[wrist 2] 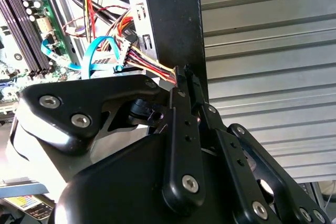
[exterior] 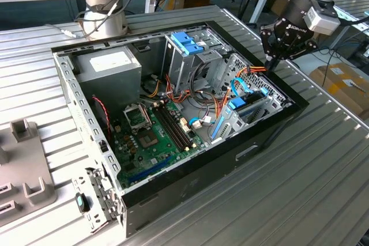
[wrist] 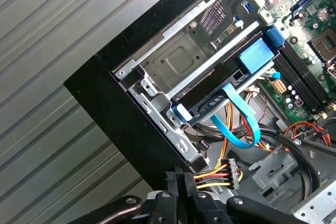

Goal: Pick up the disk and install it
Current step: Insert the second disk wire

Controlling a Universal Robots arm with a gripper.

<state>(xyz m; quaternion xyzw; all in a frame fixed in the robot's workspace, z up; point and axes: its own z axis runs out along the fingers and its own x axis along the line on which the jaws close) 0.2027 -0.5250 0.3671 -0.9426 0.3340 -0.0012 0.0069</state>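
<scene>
Exterior view has the gripper (exterior: 270,65) hung over the far corner of the computer case (exterior: 190,182), at that view's right. Is the disk even being held? Can't be worked out from that angle. (OP)

Nope, not held. In the first wrist view the disk (wrist: 215,98) is seen edge-on, already slid into the drive bay (wrist: 178,59) at the corner of the case, blue rail showing, tucked under the metal bracket. A blue data cable (wrist: 241,119) is looped right off its end. The fingers are clamped together, and the power cable (wrist: 212,178) looks to be pinched between them, with its black connector (wrist: 232,174) left dangling just past the tips. (reply)

So the step being worked on is judged to be the cabling? (OP)

That's how it reads, yeah. For it to be done well:
- the connector should be lined up square with the disk's end before anything is pushed, since it's keyed and can't be forced in crooked
- the wires are gripped just behind the plug, so some flop should be expected, and slow travel is advised
- the blue data cable sits close to the path and shouldn't be snagged or dragged
- the case's sheet-metal edge is right beside the fingers, so a scrape should be watched for
- seating should be judged by the plug sitting flush, not by force. (reply)
</scene>
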